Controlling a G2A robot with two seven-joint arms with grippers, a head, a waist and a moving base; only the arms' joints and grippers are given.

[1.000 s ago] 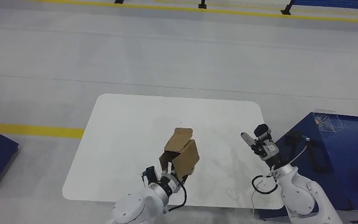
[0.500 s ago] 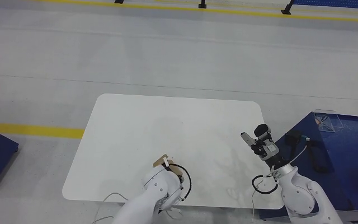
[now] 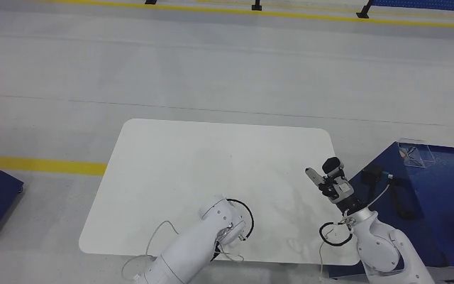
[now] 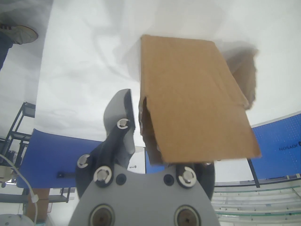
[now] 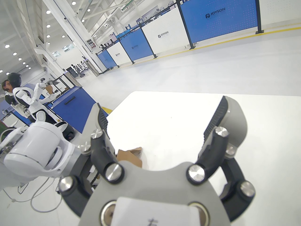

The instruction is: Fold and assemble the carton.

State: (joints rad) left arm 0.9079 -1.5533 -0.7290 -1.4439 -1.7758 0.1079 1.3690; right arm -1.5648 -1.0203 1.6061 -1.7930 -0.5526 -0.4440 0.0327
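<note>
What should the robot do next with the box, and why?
Probably finish opening the left gripper and let go of the carton. The left gripper is opening and letting go of the carton, and a flap sticks out unfolded. The right jaws are open, empty and off to the side.

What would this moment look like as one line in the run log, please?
left gripper: opening, letting go of carton, at near edge of table | right gripper: open, empty, near right edge | carton: one flap sticking out
</note>
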